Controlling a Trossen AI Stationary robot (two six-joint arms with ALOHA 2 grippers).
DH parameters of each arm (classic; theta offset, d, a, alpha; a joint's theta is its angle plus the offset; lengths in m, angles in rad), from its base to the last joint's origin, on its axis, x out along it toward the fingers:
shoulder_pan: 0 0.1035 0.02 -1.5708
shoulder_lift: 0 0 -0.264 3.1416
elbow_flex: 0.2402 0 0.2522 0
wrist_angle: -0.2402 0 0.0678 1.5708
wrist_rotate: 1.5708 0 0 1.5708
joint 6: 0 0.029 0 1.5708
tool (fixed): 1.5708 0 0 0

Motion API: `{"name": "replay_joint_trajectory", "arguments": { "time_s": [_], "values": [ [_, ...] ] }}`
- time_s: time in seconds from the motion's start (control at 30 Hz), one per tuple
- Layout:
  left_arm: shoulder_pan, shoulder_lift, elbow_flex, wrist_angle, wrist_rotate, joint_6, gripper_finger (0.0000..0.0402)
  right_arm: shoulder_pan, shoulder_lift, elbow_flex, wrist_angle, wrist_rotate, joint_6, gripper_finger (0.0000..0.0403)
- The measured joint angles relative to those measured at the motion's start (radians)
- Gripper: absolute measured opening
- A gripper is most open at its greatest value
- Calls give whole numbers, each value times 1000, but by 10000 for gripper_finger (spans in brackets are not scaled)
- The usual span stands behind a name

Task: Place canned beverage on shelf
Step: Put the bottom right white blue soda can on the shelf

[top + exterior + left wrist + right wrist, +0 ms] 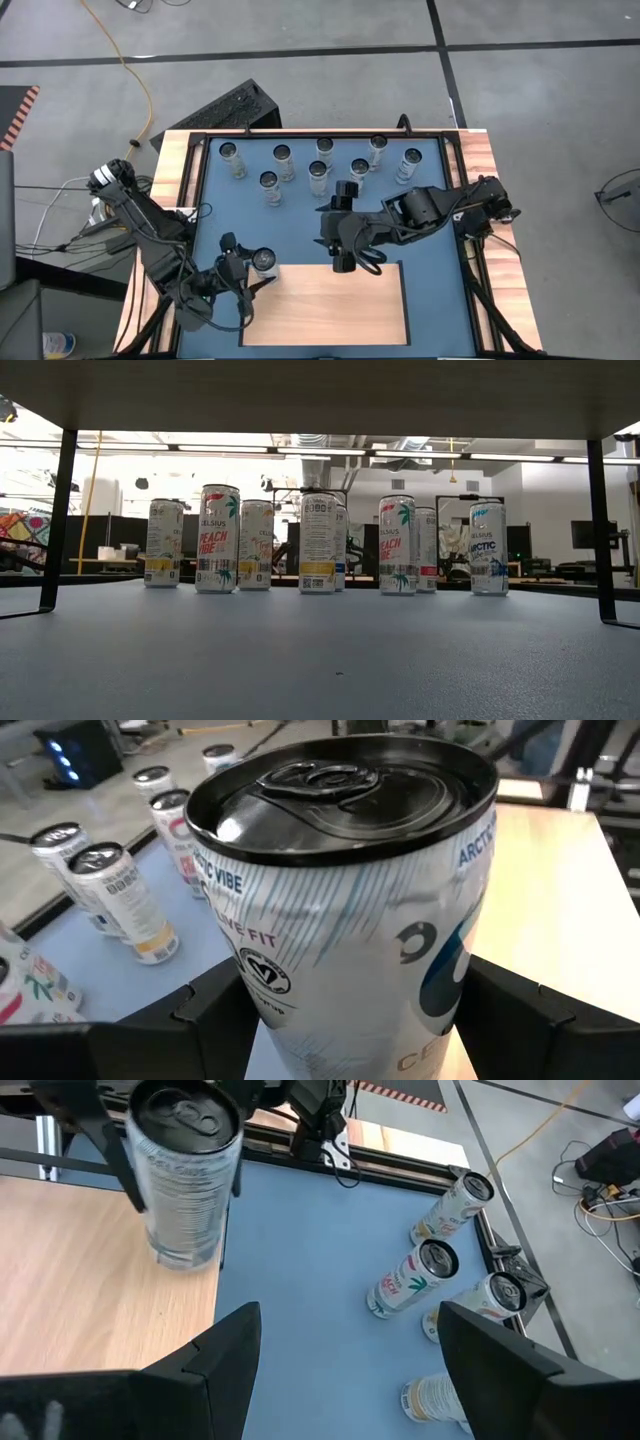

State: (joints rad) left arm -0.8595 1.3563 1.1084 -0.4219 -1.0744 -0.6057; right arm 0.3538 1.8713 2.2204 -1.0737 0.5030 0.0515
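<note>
A white and blue can (264, 260) stands upright at the far left corner of the pale wood shelf (330, 305). My left gripper (257, 266) is shut on it. The can fills the left wrist view (340, 920) and shows in the right wrist view (185, 1190). My right gripper (342, 262) is open and empty at the shelf's far edge, right of the can, over the blue surface (320, 1280). The low view shows the shelf's underside (320, 390), no gripper. My left gripper pinches the can's round side wall (250, 1010) between its two fingers (115, 1155), one on each side, above mid-height. The fingers come level from the table's left. The can is upright over the shelf's corner; I cannot tell whether its base (185, 1258) touches the wood.
Several more cans (320, 165) stand on the blue surface (430, 230) toward the far edge, also in the low view (318, 543). Dark legs (55, 520) hold the shelf above the surface. A black frame (455, 190) borders the surface. The shelf's middle and right are bare wood.
</note>
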Motion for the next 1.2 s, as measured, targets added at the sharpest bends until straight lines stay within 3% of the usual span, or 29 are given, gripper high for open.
{"name": "replay_joint_trajectory", "arguments": {
  "time_s": [0.17,0.33,0.53,0.83,1.2],
  "values": [
    [-34,-26,43,6,75,57,266,0,0,0,8,0,-4,286],
    [-101,-29,49,90,50,103,266,8,0,0,8,0,-2,286],
    [-126,33,49,148,-42,29,266,33,0,0,9,-3,1,286],
    [-130,55,48,163,-8,-91,266,59,0,0,13,-3,1,286],
    [-146,84,48,212,20,-97,266,65,0,0,20,-3,3,286]
  ]
}}
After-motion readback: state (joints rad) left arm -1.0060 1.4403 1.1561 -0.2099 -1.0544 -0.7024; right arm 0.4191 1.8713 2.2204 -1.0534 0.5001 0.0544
